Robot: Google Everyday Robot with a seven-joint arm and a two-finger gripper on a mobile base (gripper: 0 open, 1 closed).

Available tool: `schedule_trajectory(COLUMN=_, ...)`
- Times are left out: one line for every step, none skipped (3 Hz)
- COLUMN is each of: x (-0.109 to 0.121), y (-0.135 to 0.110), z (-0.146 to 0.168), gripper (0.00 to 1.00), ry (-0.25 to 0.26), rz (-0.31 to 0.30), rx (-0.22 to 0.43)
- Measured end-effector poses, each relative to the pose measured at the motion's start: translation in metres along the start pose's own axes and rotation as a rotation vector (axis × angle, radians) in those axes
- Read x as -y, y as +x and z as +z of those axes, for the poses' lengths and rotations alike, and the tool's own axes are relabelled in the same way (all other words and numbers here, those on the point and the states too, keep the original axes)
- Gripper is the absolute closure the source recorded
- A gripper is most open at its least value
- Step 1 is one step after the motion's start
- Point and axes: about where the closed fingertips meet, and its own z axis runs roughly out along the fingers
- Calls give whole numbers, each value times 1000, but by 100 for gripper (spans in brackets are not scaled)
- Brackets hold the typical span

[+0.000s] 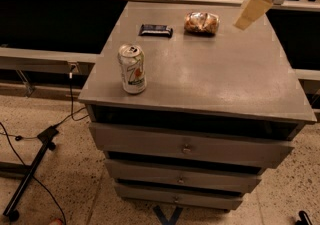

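My gripper (253,11) hangs at the top right, its tan tip pointing down over the far right part of the grey cabinet top (225,79). It holds nothing that I can see. The nearest thing is a shiny brown snack bag (201,23), lying to its left near the back edge. A dark candy bar (155,30) lies left of the bag. A white and green soda can (132,68) stands upright near the front left corner, far from the gripper.
The cabinet has three drawers (187,147) in its front. A black stand (31,171) and cables lie on the speckled floor at the left. Low shelving (45,59) runs behind and beside the cabinet.
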Motion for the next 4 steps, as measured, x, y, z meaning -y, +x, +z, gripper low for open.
schedule_trajectory(x=32, y=-24, z=29, gripper=0, ry=22, rz=-37, rx=21)
schedule_trajectory(x=51, y=-38, z=72, gripper=0, ry=-7, rz=-32, rx=24)
schedule_trajectory(x=63, y=-40, z=113, gripper=0, ry=-38, rz=-7, rx=-5)
schedule_trajectory(x=63, y=-40, z=113, gripper=0, ry=-38, rz=-8, rx=-5)
